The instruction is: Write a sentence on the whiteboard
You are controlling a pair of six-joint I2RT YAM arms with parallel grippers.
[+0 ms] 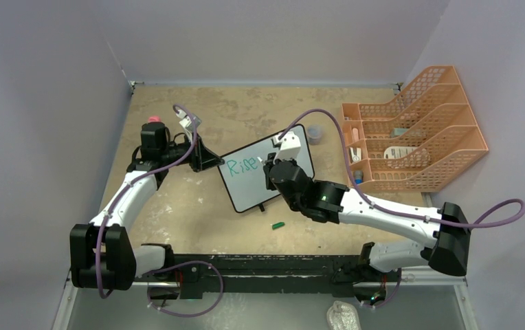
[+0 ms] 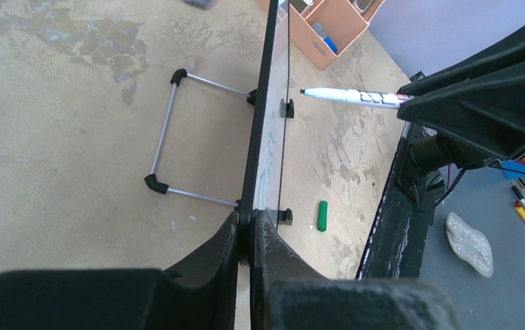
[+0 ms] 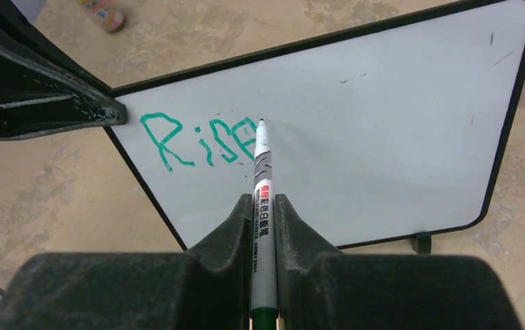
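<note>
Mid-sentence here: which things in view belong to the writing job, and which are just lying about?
In the job: whiteboard; green writing "Rise"; marker, in right gripper, jaws shut on it; left gripper, jaws clamping whiteboard's edge.
Lying about: green cap; orange rack; pink item.

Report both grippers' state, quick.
The left gripper is shut on the whiteboard, at its edge.
The right gripper is shut on the marker.
</note>
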